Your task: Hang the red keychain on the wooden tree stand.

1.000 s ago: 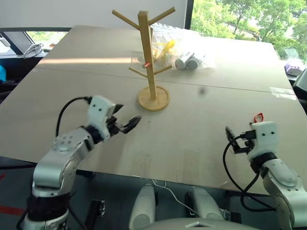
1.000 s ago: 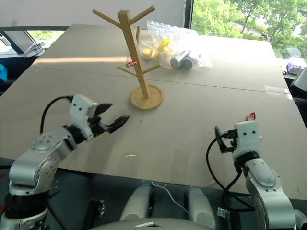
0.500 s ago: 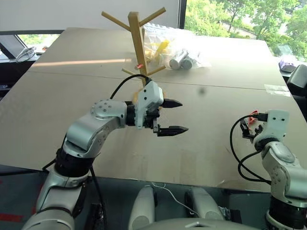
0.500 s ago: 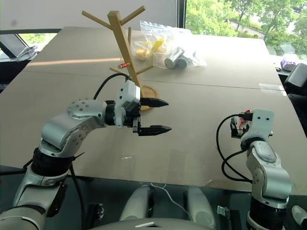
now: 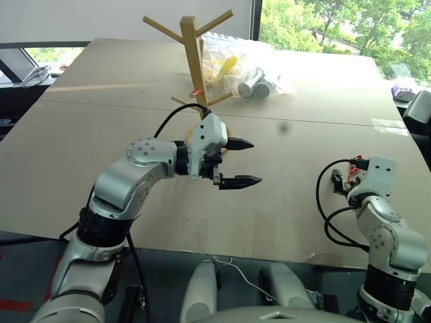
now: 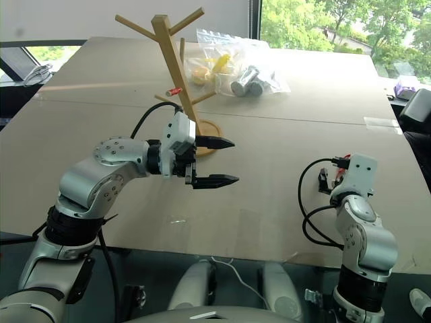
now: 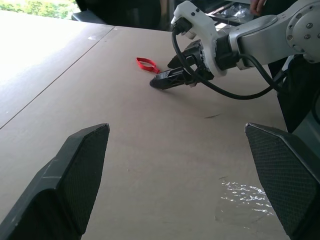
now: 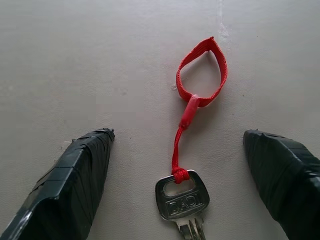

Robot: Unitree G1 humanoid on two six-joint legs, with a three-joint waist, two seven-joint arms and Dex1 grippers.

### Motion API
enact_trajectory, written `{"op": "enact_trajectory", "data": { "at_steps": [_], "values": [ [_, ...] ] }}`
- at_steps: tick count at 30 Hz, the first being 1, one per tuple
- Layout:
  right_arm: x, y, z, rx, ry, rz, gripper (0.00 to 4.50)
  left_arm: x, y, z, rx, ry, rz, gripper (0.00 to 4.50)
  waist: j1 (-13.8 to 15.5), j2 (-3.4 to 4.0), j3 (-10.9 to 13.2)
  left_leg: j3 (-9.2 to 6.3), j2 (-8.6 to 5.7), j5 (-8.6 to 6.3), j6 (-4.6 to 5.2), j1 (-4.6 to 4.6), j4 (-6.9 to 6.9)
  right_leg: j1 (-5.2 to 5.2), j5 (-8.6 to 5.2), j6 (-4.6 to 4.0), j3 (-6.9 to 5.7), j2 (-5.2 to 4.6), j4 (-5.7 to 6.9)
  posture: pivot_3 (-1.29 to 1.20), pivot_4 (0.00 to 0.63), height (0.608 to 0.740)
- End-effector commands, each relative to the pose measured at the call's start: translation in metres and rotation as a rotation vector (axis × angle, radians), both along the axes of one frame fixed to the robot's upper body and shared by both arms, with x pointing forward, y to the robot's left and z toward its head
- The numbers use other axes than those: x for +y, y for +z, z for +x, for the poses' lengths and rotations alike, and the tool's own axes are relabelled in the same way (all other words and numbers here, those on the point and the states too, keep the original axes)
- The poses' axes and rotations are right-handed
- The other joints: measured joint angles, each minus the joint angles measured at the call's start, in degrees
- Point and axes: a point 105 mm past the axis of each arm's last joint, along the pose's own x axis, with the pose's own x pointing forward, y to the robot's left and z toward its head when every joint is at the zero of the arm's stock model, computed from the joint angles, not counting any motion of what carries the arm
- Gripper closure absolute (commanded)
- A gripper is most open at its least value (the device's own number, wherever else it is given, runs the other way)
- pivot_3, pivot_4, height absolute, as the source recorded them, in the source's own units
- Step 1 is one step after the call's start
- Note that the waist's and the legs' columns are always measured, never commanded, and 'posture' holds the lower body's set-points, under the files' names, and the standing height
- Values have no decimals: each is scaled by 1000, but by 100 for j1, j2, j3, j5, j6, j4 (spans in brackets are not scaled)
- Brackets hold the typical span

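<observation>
My right hand (image 8: 180,200) is low over the desk (image 5: 135,134), near its right edge. Its two black fingers (image 8: 75,175) are spread wide apart and hold nothing. The red keychain (image 8: 192,125) lies flat on the desk in the gap between them. Its cord loop points away from my hand and its silver key (image 8: 182,202) is closest to my wrist. Neither finger touches it.

My left hand (image 5: 232,161) is up in the air over the middle of the desk, pointing toward my right side. Its fingers are wide apart too, and it is empty.

The wooden tree stand (image 5: 196,74) stands upright on its round base, farther back on the desk, just behind my left hand. It is well apart from the keychain. Something small and red (image 5: 196,93) sits on one of its lower pegs, but it is too tiny for me to tell what it is.

Behind the stand lie clear plastic bags (image 5: 249,70) with yellow and grey things inside.
</observation>
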Motion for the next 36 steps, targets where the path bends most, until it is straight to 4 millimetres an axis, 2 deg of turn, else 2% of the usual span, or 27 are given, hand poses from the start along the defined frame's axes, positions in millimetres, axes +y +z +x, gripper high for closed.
{"op": "enact_trajectory", "data": {
  "at_steps": [1, 3, 5, 6, 9, 10, 16, 19, 23, 27, 32, 36],
  "values": [
    [-9, 3, 1, -12, -30, 4, 563, -1, 14, -3, -51, -10, -19, 0, 0, 0, 0, 0, 0, 0, 0, 0, 0, 0, 0, 0, 0, 0, 0, 0, 150, 740],
    [-13, 1, 2, -4, -37, 10, 1315, -1, 16, -3, -52, -9, -21, 0, -2, 0, 0, 0, 0, 0, 0, 1, 0, 0, 0, 0, 0, 0, 0, 0, 150, 740],
    [-15, -1, 3, 1, -40, 12, 2287, -1, 17, -3, -52, -8, -24, 0, -5, 0, 0, 0, 0, 0, 0, 2, 0, 0, 0, 0, 0, 0, 1, 0, 150, 740],
    [-15, -1, 4, 1, -38, 11, 2916, -2, 17, -3, -51, -7, -26, 0, -4, 0, 0, 0, 0, 0, 0, 2, 0, 0, 0, 0, 0, 0, 1, 0, 150, 740],
    [-17, -1, 5, 0, -31, 0, 4288, -1, 18, -4, -50, -6, -27, 0, -4, 0, 0, 0, 0, 0, 0, 2, 0, 0, 0, 0, 1, 1, 1, 0, 150, 740],
    [-17, -1, 5, 0, -28, -3, 4405, -1, 18, -4, -49, -6, -27, 0, -2, -1, 0, 0, 0, 0, 0, 2, 0, 0, 0, 0, 1, 0, 1, 0, 150, 740],
    [-13, -1, 6, -4, 25, -30, 4405, -1, 21, -5, -43, -1, -42, 0, -5, -1, 0, 0, 0, 0, 0, 2, 1, 1, 0, 0, 1, 0, 1, 0, 150, 740],
    [-5, 3, 5, -18, 117, -77, 4405, 2, 22, -4, -43, 26, -64, 0, -5, 0, 0, 0, 0, 0, 0, 2, 1, 1, 0, 1, 1, 0, 0, 0, 150, 740],
    [22, 25, -2, -139, 356, -150, 4405, 15, 22, -6, -17, 77, -108, 0, -19, 1, 1, 0, 0, 0, 0, 2, -1, 1, 0, 1, 1, 1, -3, 0, 150, 740],
    [71, 63, -22, -385, 722, -274, 4405, 32, 26, -18, 58, 159, -202, 0, -25, 16, 10, 5, 3, 0, 0, -1, -4, -6, -1, 2, 7, 0, -2, 0, 150, 740],
    [119, 85, -34, -603, 1013, -345, 4405, 50, 35, -30, 127, 259, -294, 0, -10, 12, 9, -3, 3, 0, 0, 6, 2, 5, -12, 23, -1, 0, -2, 0, 150, 740],
    [145, 93, -36, -739, 1178, -416, 4405, 74, 51, -33, 110, 407, -398, 0, -8, 10, 9, -6, 3, 0, 0, 5, 7, 8, -10, 19, -3, -2, -3, 0, 150, 740]
  ]
}}
